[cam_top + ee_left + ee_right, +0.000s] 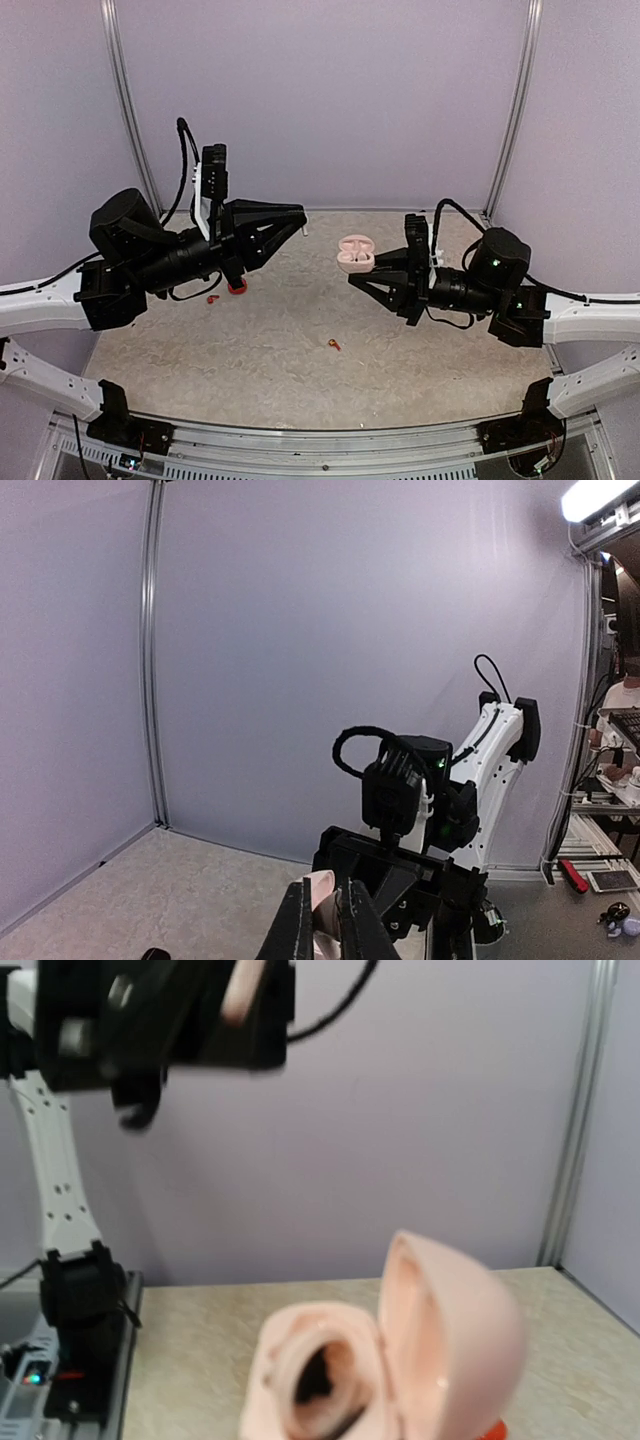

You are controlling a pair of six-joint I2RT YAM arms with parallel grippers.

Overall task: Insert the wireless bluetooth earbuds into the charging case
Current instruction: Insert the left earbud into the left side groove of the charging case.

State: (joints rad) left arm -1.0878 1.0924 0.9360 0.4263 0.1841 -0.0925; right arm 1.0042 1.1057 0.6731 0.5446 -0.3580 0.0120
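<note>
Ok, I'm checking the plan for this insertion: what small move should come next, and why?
Probably ease the left hand across toward the pale pink clamshell charging case. That hand is pinching a small pale pink earbud, the right hand holds the case with its lid open, and a gap separates the two.

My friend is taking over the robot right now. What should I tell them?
Left claw: shut on a pale earbud, held up in the air, left of the case.
Right claw: shut on the pink case, lid open.
Table: one orange earbud lies near the middle; a small red piece lies under the left arm.
Done: case is open, one earbud is picked up.
Left: put the pale earbud into the case, then probably deal with the loose ones.
</note>
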